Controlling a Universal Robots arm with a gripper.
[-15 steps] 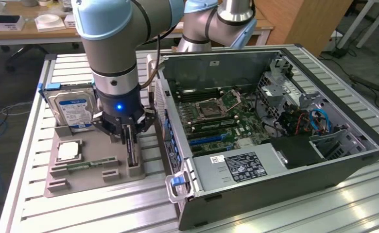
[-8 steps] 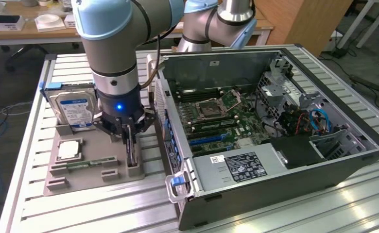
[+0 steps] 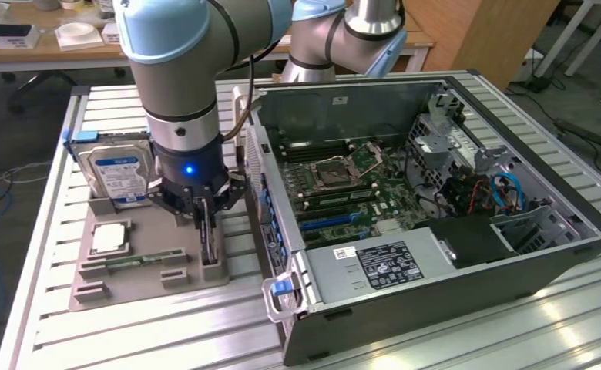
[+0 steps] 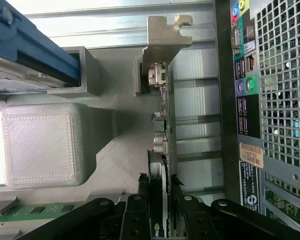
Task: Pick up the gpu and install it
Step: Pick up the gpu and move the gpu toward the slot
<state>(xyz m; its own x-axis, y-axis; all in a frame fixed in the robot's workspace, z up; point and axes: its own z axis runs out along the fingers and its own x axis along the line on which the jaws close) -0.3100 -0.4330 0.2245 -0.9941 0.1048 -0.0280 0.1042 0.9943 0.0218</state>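
The gpu (image 3: 210, 235) stands on edge in a slot of the grey holder tray (image 3: 146, 289), just outside the open computer case (image 3: 434, 193). In the wrist view the gpu (image 4: 162, 125) is a thin dark card seen edge-on, with its metal end bracket (image 4: 162, 40) at the far end. My gripper (image 3: 206, 210) has come straight down over the card. Its black fingers (image 4: 140, 202) press against both faces of the card, so the gripper (image 4: 160, 187) is shut on it. The card still sits in its slot.
On the same tray are a silver hard drive (image 3: 119, 169) with a blue label, a CPU (image 3: 110, 237) and a RAM stick (image 3: 136, 260). The case's rear panel (image 4: 285, 100) is close beside the card. The motherboard (image 3: 342, 185) lies exposed inside the case.
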